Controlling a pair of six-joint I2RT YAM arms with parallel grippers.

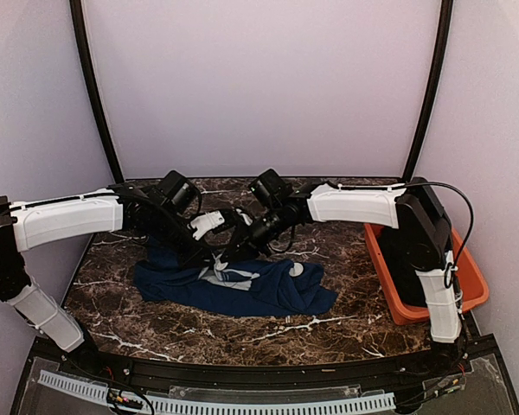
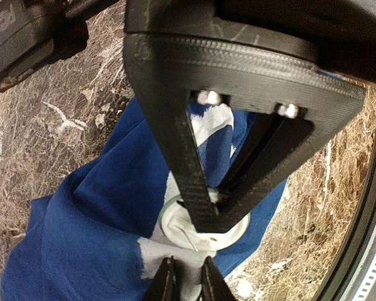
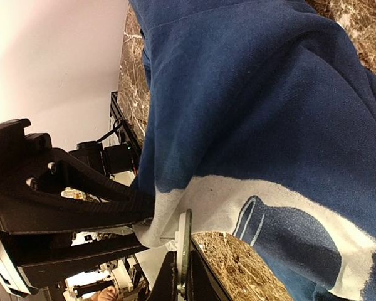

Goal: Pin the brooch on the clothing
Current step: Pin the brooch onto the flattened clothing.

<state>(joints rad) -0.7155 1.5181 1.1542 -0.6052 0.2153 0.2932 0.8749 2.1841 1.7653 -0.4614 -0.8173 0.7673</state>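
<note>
- Dark brown marble with white veining forms the table (image 1: 329, 333), and the navy T-shirt (image 1: 268, 294) lies crumpled at its middle.
- Pale lavender-white walls (image 1: 259, 86) close in the space behind the T-shirt and on both sides of it. Two black poles (image 1: 93, 95) curve up from the far corners of the table.
- An orange bin (image 1: 398, 309) sits well to the right of the T-shirt, at the table's right edge, under the right arm's elbow.
- The T-shirt's grey-white print (image 1: 229, 277) shows on its left half, where both arms meet above the cloth.
- The brooch (image 2: 175, 227) is at the edge of that print, its white round back showing in the left wrist view. In the right wrist view it appears edge-on, as a thin disc against the pale cloth.
- The right gripper (image 3: 180, 279) is closed tight, its two dark tips clamping the lower rim of the brooch beside a fold of the T-shirt.
- The left gripper (image 2: 213, 216) comes down on the T-shirt from the opposite side. Its black fingers (image 2: 175, 157) converge to a narrow point at the pale cloth beside the brooch.
- The left tips stand very near each other, but I cannot tell whether they pinch the cloth or are just parted.
- Bare marble surrounds the T-shirt on every side.
</note>
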